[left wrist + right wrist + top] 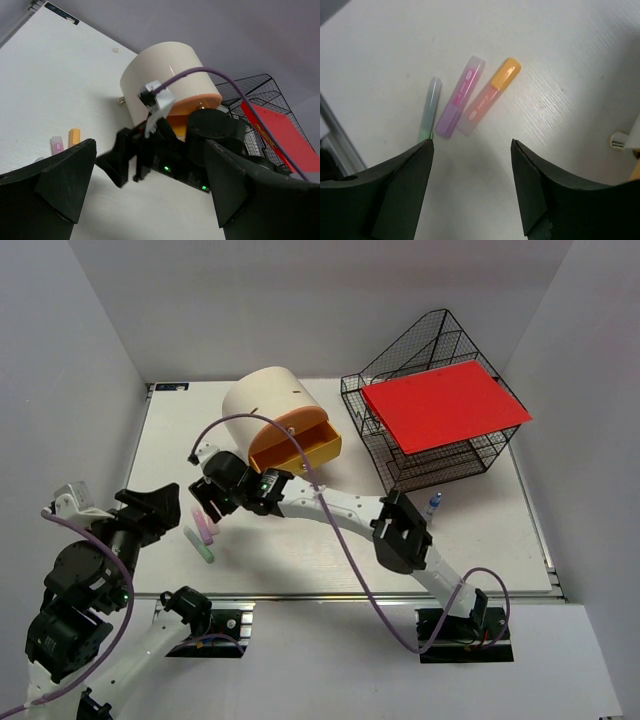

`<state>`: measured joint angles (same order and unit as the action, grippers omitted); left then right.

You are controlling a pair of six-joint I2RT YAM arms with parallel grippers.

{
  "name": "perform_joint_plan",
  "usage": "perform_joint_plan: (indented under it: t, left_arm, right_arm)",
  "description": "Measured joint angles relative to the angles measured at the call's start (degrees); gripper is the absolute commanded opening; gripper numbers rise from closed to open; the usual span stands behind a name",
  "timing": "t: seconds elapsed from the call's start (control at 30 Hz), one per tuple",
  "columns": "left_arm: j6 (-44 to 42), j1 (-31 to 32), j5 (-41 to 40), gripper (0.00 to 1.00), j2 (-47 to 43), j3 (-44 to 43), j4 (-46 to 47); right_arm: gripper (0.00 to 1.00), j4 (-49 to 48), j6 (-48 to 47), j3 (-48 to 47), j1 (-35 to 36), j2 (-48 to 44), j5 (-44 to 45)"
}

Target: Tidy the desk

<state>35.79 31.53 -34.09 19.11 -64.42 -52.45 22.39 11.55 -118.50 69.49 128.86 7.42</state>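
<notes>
We see the desk (480, 540), flat and white with a silver rail at its near edge, lying before the arm bases between white walls. At the left, the left gripper (150, 150) is spread wide. Further right, the right gripper (471, 145), also wide, hangs over three highlighters (460, 97) and half covers them in the top view.

A robotics lab booth: plain white walls (60, 360) enclose the desk (500, 530).

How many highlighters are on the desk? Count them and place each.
3. They lie together on the desk, in the right wrist view: green highlighter leftmost, purple highlighter in the middle, orange highlighter beside it on the right. More may be hidden.
</notes>
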Motion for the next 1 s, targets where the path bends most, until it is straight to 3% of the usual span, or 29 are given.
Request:
perform_joint_plan:
  t: [0.3, 1.0]
  left_arm:
    - [0.9, 0.0, 2.4, 0.98, -0.9, 1.7, 0.2]
    - [0.9, 0.0, 3.7, 0.98, -1.7, 5.0, 1.0]
  right_arm:
    - [0.49, -3.1, 5.6, -7.8, -0.4, 11.4, 4.0]
    - [0.54, -9.9, 6.0, -9.2, -1.3, 17.2, 2.6]
